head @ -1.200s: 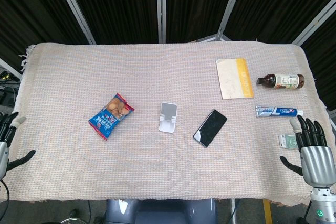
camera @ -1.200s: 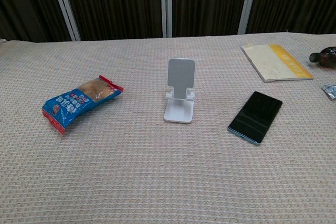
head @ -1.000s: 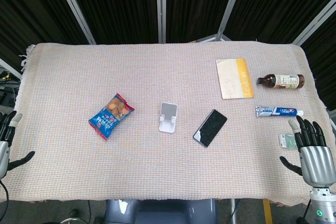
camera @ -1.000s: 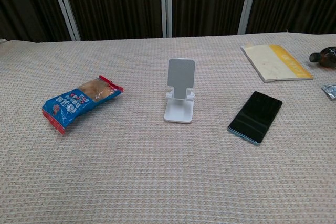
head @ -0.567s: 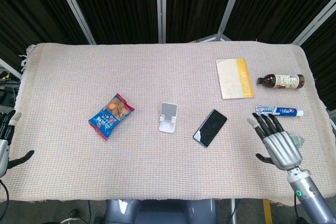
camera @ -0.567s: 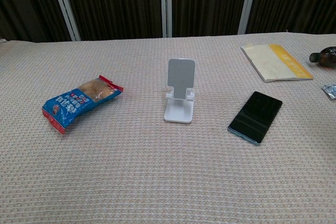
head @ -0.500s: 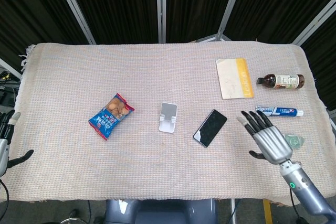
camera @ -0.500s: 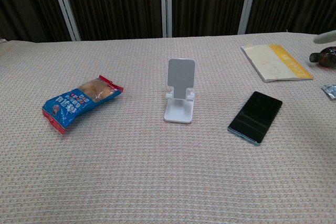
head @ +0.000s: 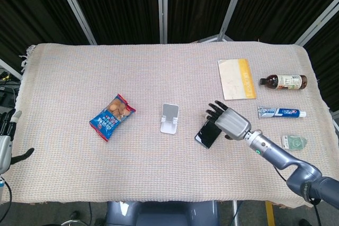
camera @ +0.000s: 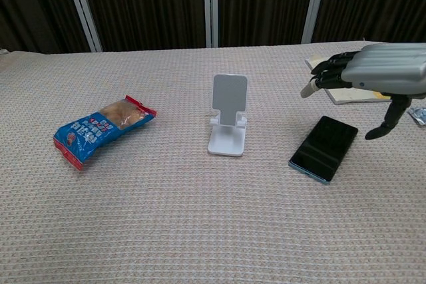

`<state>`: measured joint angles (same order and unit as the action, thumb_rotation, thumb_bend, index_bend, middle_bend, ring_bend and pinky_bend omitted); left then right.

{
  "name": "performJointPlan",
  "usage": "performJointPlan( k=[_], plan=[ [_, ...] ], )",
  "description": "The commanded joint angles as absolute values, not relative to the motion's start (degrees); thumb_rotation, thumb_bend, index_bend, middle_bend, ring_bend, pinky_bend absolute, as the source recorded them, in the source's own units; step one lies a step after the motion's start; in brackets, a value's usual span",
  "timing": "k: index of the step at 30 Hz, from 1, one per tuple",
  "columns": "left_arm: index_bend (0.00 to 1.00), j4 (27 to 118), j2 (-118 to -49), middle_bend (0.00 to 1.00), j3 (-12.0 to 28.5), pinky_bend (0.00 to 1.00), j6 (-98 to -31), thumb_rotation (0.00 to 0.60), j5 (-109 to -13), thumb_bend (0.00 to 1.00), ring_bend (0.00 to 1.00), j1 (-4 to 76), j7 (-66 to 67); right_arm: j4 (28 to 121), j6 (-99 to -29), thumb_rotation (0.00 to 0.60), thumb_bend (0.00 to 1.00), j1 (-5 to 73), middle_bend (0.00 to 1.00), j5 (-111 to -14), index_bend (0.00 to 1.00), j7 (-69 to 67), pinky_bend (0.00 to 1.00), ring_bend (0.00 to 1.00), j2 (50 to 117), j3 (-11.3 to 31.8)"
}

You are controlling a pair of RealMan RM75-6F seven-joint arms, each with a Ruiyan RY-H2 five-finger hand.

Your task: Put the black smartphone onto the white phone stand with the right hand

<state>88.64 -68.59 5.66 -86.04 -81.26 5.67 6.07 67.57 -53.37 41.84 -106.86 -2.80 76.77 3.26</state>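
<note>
The black smartphone (head: 207, 133) (camera: 324, 147) lies flat on the cloth, just right of the white phone stand (head: 169, 118) (camera: 228, 122), which stands upright at the table's middle. My right hand (head: 229, 121) (camera: 374, 76) hovers above the phone's far end, fingers spread and pointing left, holding nothing. The chest view shows a clear gap between the hand and the phone. My left hand (head: 7, 144) sits off the table's left edge, open and empty.
A blue snack packet (head: 112, 116) (camera: 100, 128) lies left of the stand. A yellow-edged notebook (head: 236, 79), a brown bottle (head: 283, 82), a toothpaste tube (head: 281, 112) and a small green packet (head: 294, 142) lie at the right.
My right hand has swept left from the table's right edge to a spot above the phone. The phone and stand have stayed put; my left hand has shifted slightly.
</note>
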Motion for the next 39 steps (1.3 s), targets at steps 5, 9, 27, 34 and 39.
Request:
performJointPlan(
  k=[5,9,27,34,39],
  plan=[
    [0.00,87.4,-69.2,0.00,6.3,0.00,-84.5,0.600,-79.6,0.00,0.00,6.4,6.2,61.0,-51.3,0.600,0.00,44.9,0.17,-107.9,0.19,0.3,0.12,0.08,81.9,1.3],
    [0.00,87.0,-69.3,0.00,6.6,0.00,-84.3,0.600,-79.2,0.00,0.00,6.5,6.0,56.5,-51.2,0.600,0.00,45.1,0.17,-106.6,0.19,0.4,0.12,0.09,85.0,0.7],
    [0.00,86.7,-69.5,0.00,6.6,0.00,-83.9,0.600,-78.4,0.00,0.00,6.7,6.3,45.9,-55.0,0.600,0.00,47.0,0.20,-108.8,0.22,-6.6,0.12,0.10,89.7,-7.1],
    [0.00,86.7,-69.6,0.00,6.5,0.00,-83.9,0.600,-78.5,0.00,0.00,6.7,6.6,42.7,-55.8,0.600,0.00,46.8,0.24,-108.6,0.25,-7.7,0.14,0.13,91.2,-8.8],
    [0.00,86.7,-69.7,0.00,6.4,0.00,-83.8,0.600,-78.5,0.00,0.00,6.7,6.7,39.9,-58.2,0.600,0.06,46.4,0.43,-108.6,0.44,-8.9,0.19,0.31,92.2,-9.5]
  ],
)
